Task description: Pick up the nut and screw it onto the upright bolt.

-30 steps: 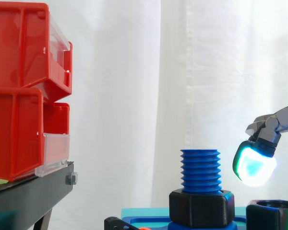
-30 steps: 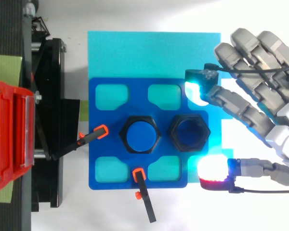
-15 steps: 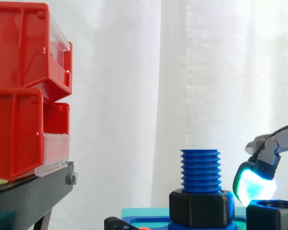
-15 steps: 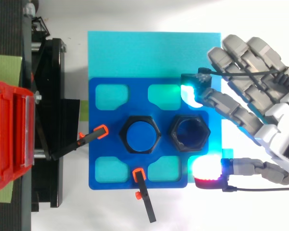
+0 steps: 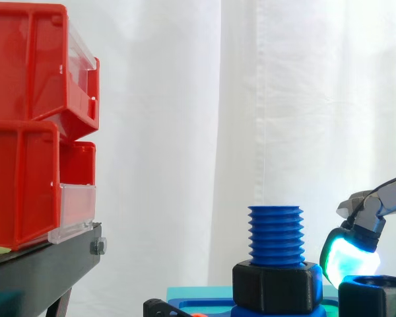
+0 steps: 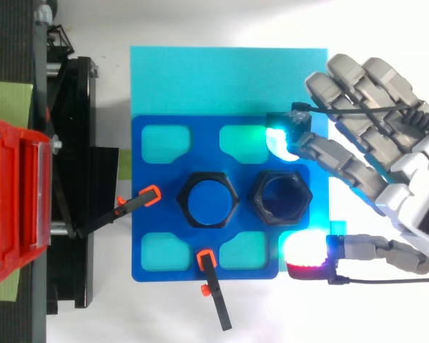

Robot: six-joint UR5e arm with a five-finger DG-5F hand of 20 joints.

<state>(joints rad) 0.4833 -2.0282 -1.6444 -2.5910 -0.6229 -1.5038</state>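
Nut (image 6: 258,193), black and six-sided, lies flat on the blue plate (image 6: 149,173), just beside the upright blue bolt (image 5: 275,234) on its right in the top view. A second black nut (image 5: 275,287) rings the bolt's base. The hand (image 6: 407,187) is released and grasps nothing, with its fingers spread. One cyan-glowing fingertip (image 6: 279,140) and one red-glowing fingertip (image 6: 307,252) stand on opposite sides of the loose nut, apart from it. The plate lies on a cyan sheet (image 6: 200,78). Red bins (image 5: 26,125) stand at the left.
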